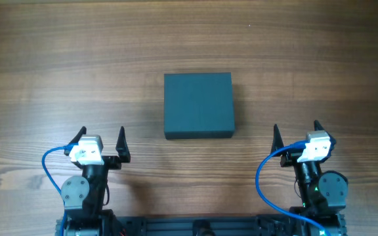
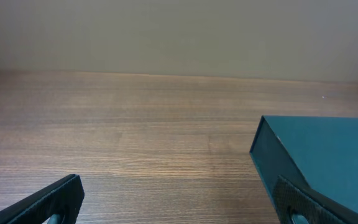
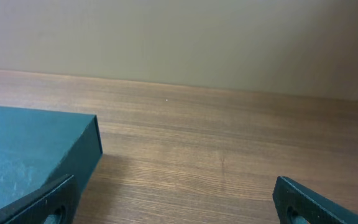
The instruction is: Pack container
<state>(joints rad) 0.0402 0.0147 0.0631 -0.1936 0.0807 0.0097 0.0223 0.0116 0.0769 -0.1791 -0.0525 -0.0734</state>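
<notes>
The container (image 1: pixel 198 105) is a dark teal-grey square box with its flat lid shut, standing at the middle of the wooden table. It shows at the right of the left wrist view (image 2: pixel 328 155) and at the left of the right wrist view (image 3: pixel 30 149). My left gripper (image 1: pixel 102 139) is open and empty, near the front edge, to the left of and nearer than the box. My right gripper (image 1: pixel 296 133) is open and empty, to the right of and nearer than the box. Neither touches the box.
The wooden table (image 1: pixel 58 72) is bare around the box. A plain beige wall (image 2: pixel 179 31) stands behind the table's far edge. The arm bases sit at the front edge.
</notes>
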